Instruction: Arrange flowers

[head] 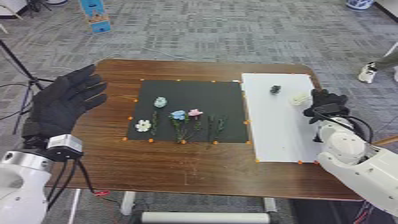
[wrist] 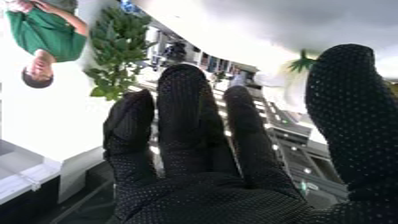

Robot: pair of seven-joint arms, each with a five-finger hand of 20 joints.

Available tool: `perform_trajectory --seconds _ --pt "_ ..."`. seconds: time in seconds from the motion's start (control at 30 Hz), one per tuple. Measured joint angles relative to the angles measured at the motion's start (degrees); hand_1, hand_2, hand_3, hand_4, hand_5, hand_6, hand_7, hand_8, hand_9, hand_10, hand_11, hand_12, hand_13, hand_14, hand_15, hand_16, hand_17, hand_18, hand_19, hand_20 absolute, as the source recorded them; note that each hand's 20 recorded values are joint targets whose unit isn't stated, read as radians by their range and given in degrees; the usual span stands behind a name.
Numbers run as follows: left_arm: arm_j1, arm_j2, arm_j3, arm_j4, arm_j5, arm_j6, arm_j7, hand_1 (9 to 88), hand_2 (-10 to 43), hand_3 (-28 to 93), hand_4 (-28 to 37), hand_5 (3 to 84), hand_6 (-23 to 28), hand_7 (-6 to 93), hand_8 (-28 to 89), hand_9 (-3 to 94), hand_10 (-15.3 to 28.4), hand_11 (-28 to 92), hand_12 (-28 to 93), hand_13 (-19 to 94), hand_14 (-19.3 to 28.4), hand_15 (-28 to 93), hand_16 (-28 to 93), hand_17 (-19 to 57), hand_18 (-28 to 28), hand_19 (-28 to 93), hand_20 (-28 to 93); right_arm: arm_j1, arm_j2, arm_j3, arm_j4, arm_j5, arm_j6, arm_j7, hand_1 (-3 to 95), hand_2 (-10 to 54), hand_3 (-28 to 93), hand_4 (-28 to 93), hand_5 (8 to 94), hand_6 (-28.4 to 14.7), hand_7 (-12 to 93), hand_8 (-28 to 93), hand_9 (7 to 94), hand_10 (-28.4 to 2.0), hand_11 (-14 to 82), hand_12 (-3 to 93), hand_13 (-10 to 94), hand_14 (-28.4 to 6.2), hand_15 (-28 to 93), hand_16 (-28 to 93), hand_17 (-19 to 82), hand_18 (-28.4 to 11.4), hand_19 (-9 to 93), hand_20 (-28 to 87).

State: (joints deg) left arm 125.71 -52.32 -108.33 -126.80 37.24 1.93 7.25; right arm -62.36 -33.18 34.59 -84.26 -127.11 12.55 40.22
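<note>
Flowers lie on a black mat point(head: 200, 89) on a brown table point(head: 178, 175), seen from the robot's head. On the mat's clock face, a pale blue-green flower point(head: 160, 102) sits at ten o'clock and a white flower point(head: 143, 125) at eight. Near the centre are a blue flower point(head: 179, 115) and a pink flower point(head: 195, 113), side by side, with green stems toward six. Green sprigs point(head: 220, 126) lie at four.

On a white sheet point(head: 280, 140) at the mat's three o'clock, a small dark item point(head: 275, 89) rests near twelve and a whitish flower point(head: 299, 100) at one. The right hand point(head: 329, 103) is at two o'clock, close by that flower; whether they touch cannot be told. Its fingers are extended, thumb wide apart. The left hand point(head: 60, 102), at the table's ten o'clock, has its fingers straight.
</note>
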Motion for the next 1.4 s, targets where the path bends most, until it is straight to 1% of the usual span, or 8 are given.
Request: perform_trajectory --seconds 0.27,0.47,0.57,0.63,0.9,1.07,1.23,1.4 --pt "1.0 0.0 -0.59 -0.29 -0.02 0.0 0.05 23.3 -2.5 71 -28.3 33.7 3.7 20.2 -10 32.1 13.4 25 18 26 15.2 31 0 -8.3 23.1 47 10 7.8 0.0 -10.1 3.6 -0.8 4.7 -2.4 32.7 -9.5 87 -28 34.4 -3.5 24 -13 37.3 -9.2 22.4 20.9 51 -9.7 84 23 27 -20.9 84 54" --pt "1.3 0.06 -0.86 -0.42 -0.02 0.0 0.12 23.4 -2.5 71 -28.3 33.8 3.6 20.2 -10 32.1 13.4 25 18 26 15.3 31 0 -8.3 23.1 47 10 15.0 -0.5 -18.2 7.3 -0.8 5.1 -8.7 38.1 -9.5 85 -28 54.4 4.7 33 -17 60.2 -6.8 27.3 20.5 60 -6.2 81 27 30 -19.8 85 55" --pt "1.3 0.09 -0.93 -0.46 -0.02 0.0 0.13 23.4 -2.4 71 -28.3 33.7 3.5 20.3 -10 32.1 13.4 25 18 26 15.2 31 0 -8.2 23.1 47 10 18.4 -1.5 -21.7 9.1 0.0 4.1 -9.7 47.9 -9.5 78 -28 62.3 5.0 42 -5 76.1 -4.6 16.1 40.7 64 -4.9 80 30 34 -19.2 87 55" --pt "1.3 0.11 -0.99 -0.47 -0.02 -0.01 0.13 23.4 -2.3 71 -28.3 33.7 3.6 20.2 -10 32.1 13.4 25 18 26 15.3 31 0 -8.3 23.1 47 10 19.4 -2.3 -22.2 10.1 1.4 2.8 -10.2 51.6 -9.5 78 -28 68.3 5.5 46 -1 81.7 -3.5 21.0 46.0 68 -4.3 80 33 36 -19.3 89 55" --pt "1.8 0.13 -1.94 -0.86 0.01 -0.02 0.07 23.2 -2.6 71 -28.3 33.4 3.5 19.9 -10 31.9 13.3 25 17 26 15.1 31 0 -8.3 23.3 47 10 17.9 -3.4 -19.5 9.4 3.7 3.7 -11.7 52.3 -9.5 81 -28 74.2 4.8 44 -1 85.0 -3.4 23.5 47.0 71 -4.4 80 32 38 -19.9 91 54" --pt "3.6 -0.26 -5.99 -1.69 0.1 -1.18 -0.73 21.1 -6.0 70 -28.3 29.9 2.7 18.2 -9 28.1 12.3 22 18 23 15.1 27 0 -10.0 25.1 44 8 16.3 -2.4 -18.5 3.3 3.8 4.7 -13.0 52.0 -9.5 81 -28 75.8 4.9 42 -2 86.6 -3.4 22.3 46.5 71 -4.3 80 32 39 -20.0 91 54" --pt "7.3 -1.61 -14.63 -2.24 0.05 -7.8 -5.4 21.0 -7.0 70 -28.3 29.2 2.7 17.6 -8 26.5 12.1 20 18 22 14.9 26 1 -10.3 25.0 44 8 16.1 -3.1 -15.8 -3.5 5.1 3.0 -15.7 51.7 -9.5 82 -28 76.1 4.9 42 -1 87.0 -3.6 21.7 46.9 72 -4.2 80 32 39 -20.1 92 54" --pt "8.2 -1.53 -14.58 -1.84 -0.04 -7.01 -5.52 21.3 -6.9 69 -28.3 29.2 2.7 17.5 -8 26.4 12.1 20 19 22 14.9 25 2 -10.3 24.7 44 8 17.1 -6.7 -14.0 -5.8 5.2 1.5 -16.8 51.2 -9.5 83 -28 76.4 5.0 41 -1 87.4 -3.6 21.3 46.6 72 -4.1 81 33 39 -20.2 93 54"
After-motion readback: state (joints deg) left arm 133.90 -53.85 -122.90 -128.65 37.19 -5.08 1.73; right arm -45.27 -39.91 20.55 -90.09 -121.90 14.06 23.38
